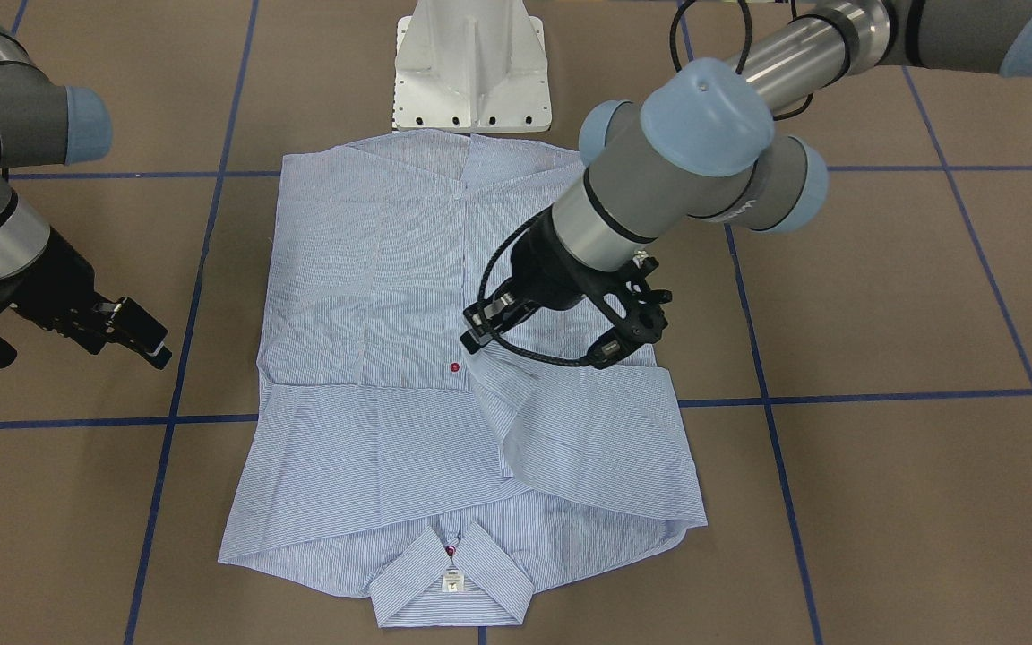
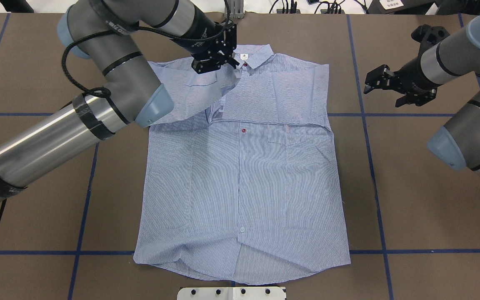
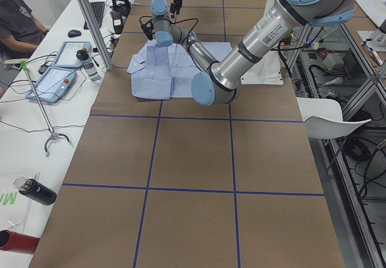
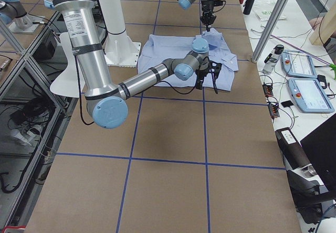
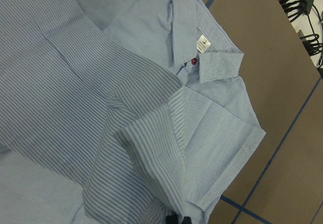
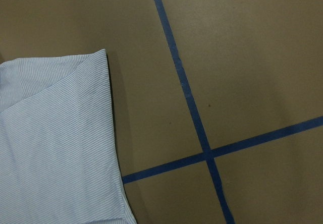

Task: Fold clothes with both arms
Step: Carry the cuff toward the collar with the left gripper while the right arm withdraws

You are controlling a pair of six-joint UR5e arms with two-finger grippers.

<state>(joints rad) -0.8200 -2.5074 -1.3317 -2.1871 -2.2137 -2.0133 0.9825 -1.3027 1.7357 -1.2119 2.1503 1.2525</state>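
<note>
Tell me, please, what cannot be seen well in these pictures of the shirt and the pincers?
- Left pincer fingertips: nearly cut off by the left wrist view's bottom edge; the front view shows them.
- Shirt shoulder: under the left arm in the overhead view.
- Neck label print: too small in every view.
- Right pincer: absent from its wrist view, tiny in side views.
</note>
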